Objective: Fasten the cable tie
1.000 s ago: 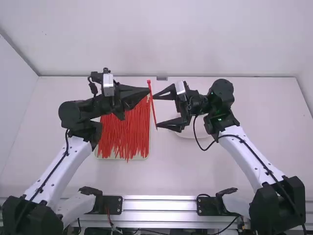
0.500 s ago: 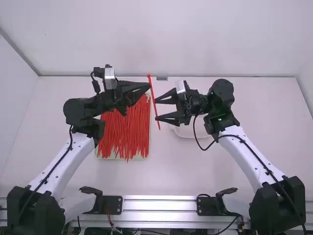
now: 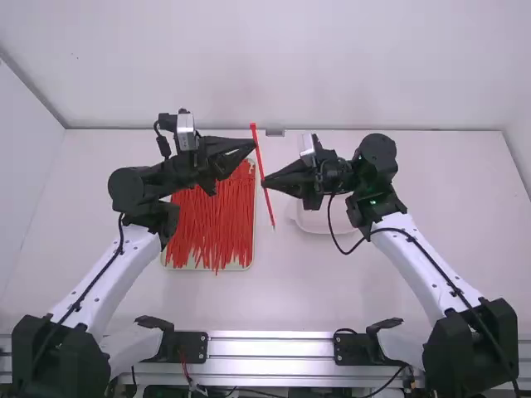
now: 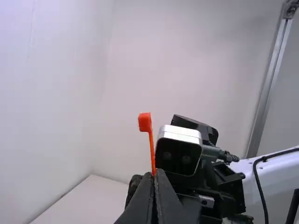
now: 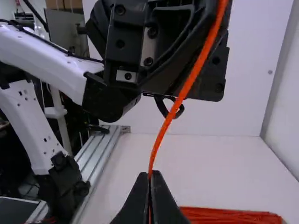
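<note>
Near: a broad stretch of bench [image 3: 323, 278] between arm bases and tray [image 3: 241, 265], more out to the right. Above the tray's right edge, aloft: red cable tie [image 3: 260, 168], thin, slightly bowed, square head farthest. Right gripper [image 3: 265, 186] jaws pinch mid-strap. Left gripper [image 3: 251, 150] jaws pinch below the head.

Bright, even overhead light; soft, faint shadows fall on the table [image 3: 465, 191]; back wall [image 3: 265, 58] washed pale.
</note>
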You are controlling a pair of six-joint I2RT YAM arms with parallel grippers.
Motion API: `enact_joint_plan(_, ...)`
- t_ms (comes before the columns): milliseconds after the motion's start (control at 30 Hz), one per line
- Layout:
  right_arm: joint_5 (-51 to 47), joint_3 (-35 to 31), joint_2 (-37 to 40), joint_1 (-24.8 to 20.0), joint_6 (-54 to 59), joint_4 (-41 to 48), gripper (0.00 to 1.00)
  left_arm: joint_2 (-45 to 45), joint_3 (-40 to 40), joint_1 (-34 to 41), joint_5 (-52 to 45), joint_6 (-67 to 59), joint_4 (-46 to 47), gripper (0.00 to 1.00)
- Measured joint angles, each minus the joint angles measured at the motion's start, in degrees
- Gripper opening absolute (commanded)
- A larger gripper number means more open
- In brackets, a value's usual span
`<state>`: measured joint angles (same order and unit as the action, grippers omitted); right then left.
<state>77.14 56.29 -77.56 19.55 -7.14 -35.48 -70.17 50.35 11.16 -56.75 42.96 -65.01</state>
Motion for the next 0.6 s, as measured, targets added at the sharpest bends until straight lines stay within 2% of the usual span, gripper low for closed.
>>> enact_joint_plan(67, 0.0, 0.0, 0.0, 0.0, 0.0, 0.0, 0.00, 0.0, 0.0, 0.1, 0.0, 0.1, 0.0, 0.13)
enact_joint_plan(100, 0.0, 0.0, 0.0, 0.0, 0.0, 0.0, 0.00, 0.0, 0.0, 0.1, 0.0, 0.0, 0.0, 0.32)
enact_joint_plan(133, 0.0, 0.0, 0.0, 0.0, 0.0, 0.0, 0.00, 0.0, 0.0, 0.0, 0.0, 0.1, 0.0, 0.38)
enact_joint_plan(200, 0.0, 0.0, 0.0, 0.0, 0.0, 0.0, 0.00, 0.0, 0.0, 0.1, 0.0, 0.5, -0.1, 0.58)
enact_joint_plan(233, 0.1, 0.0, 0.0, 0.0, 0.0, 0.1, 0.00, 0.0, 0.0, 0.1, -0.2, 0.5, -0.8, 0.62)
enact_joint_plan(367, 0.2, 0.0, 0.0, 0.0, 0.0, 0.0, 0.00, 0.0, 0.0, 0.1, -1.6, 0.8, -4.4, 0.65)
enact_joint_plan(533, 0.3, 0.0, 0.0, 0.0, 0.0, 0.0, 0.00, 0.0, 0.0, 0.1, -1.7, 0.9, -5.0, 0.62)
enact_joint_plan(600, 0.2, 0.0, 0.0, 0.0, -0.1, 0.0, 0.00, 0.0, 0.0, 0.1, -1.7, 0.9, -5.0, 0.66)
